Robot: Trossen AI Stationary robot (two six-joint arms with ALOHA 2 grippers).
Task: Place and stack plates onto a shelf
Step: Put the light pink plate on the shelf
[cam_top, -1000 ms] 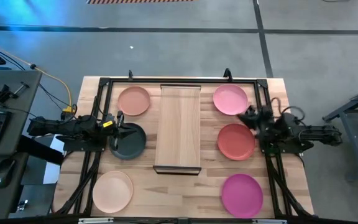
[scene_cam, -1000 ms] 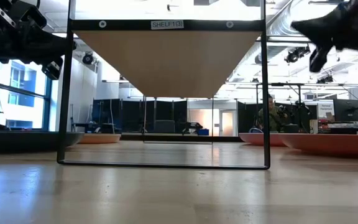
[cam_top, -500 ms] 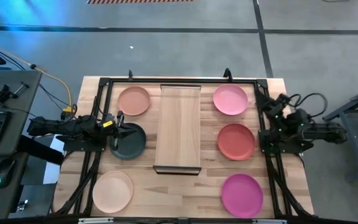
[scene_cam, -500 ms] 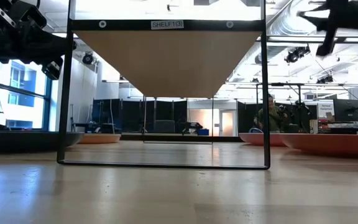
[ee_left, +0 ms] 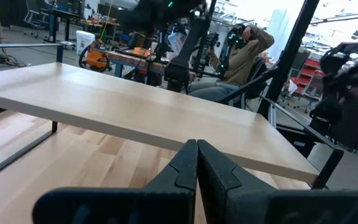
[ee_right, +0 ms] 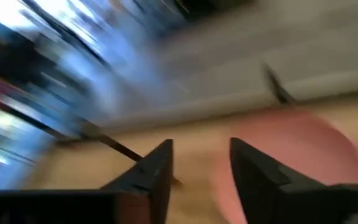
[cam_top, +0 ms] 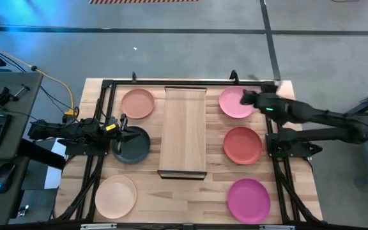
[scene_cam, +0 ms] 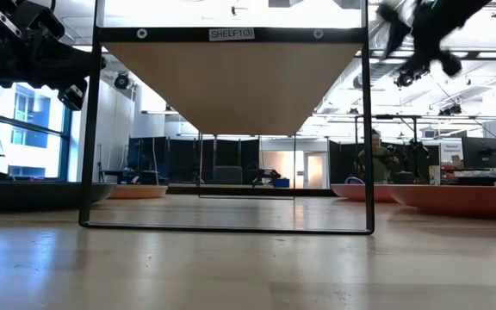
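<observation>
Reaching over the light pink plate [cam_top: 235,102] at the table's [cam_top: 197,204] far right corner, the right gripper [cam_top: 248,98] had its fingers [ee_right: 157,168] apart, holding nothing. The left gripper [cam_top: 125,134] sat closed over the dark grey plate [cam_top: 135,147] by the left edge. The shelf [cam_top: 184,131] stood in the middle, bare.

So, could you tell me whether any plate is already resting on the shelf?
No: in the high view the shelf shows bare wood, and all six plates lie on the tabletop, three on each side of it.
</observation>
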